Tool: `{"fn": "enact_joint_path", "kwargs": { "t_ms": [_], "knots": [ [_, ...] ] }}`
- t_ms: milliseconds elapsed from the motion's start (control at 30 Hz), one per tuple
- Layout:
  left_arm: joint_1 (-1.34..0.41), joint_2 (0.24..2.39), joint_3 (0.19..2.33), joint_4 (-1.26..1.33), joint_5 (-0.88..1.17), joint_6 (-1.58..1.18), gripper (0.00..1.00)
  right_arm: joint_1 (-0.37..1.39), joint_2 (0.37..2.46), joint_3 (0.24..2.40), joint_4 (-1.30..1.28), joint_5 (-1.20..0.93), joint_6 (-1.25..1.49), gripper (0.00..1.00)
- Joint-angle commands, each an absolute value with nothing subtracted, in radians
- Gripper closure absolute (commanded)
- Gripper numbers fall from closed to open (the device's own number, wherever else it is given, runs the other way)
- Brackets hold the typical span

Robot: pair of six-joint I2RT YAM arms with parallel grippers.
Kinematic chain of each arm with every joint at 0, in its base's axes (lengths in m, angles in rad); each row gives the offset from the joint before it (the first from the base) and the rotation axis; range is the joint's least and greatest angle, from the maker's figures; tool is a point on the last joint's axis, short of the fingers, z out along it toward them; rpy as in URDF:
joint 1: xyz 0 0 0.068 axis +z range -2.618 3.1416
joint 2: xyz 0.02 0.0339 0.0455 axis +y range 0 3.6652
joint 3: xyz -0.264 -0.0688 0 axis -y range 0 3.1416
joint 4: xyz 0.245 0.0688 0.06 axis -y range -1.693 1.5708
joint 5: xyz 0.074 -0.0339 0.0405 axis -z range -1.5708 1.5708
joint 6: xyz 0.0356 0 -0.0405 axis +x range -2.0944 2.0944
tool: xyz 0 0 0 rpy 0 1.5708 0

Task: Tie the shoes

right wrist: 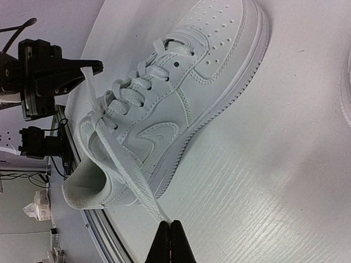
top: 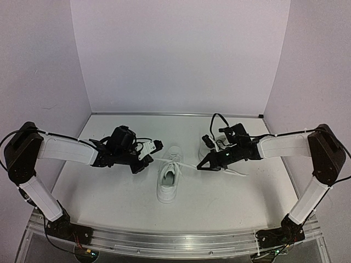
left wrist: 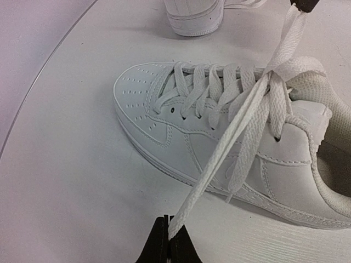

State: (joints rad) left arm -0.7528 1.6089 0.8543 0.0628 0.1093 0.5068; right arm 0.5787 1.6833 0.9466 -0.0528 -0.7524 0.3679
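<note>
"Two laces, two pinches. Read it off from the left?"

"Left gripper (left wrist: 169,233): jaws shut on a bow loop of one lace (left wrist: 219,159), which runs taut up and rightward to the crossing (left wrist: 269,76) at the top eyelets."

"And the shoe?"

"The shoe (top: 166,189) sits mid-table (top: 109,192), upright on its sole, between the arms. Toe points to the back wall, heel to the bases, so its long axis lies square across the line joining the two grippers. The crossing sits over the tongue, between them (neither arm looks clearly nearer)."

"Right side?"

"Right gripper (right wrist: 170,233): clamped on the other lace (right wrist: 129,175), strung back leftward to the same crossing. The second shoe (left wrist: 194,16) stands beyond, partly hidden by that arm from above; neither gripper is on it."

"Next pull?"

"My guess: outward, left and right, crosswise to the shoe, to cinch the crossing. Bow already formed."
</note>
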Motion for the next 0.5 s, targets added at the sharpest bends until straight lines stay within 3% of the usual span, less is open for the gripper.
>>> {"fn": "enact_joint_path", "kwargs": {
  "t_ms": [0, 467],
  "knots": [
    [-0.723, 1.563, 0.830, 0.054, 0.027, 0.480, 1.00, 0.543, 1.702, 0.922, -0.120, -0.696, 0.366, 1.00],
    [-0.717, 1.552, 0.811, 0.072, 0.043, 0.470, 1.00, 0.539, 1.706, 0.930, -0.120, -0.701, 0.376, 1.00]
  ]
}}
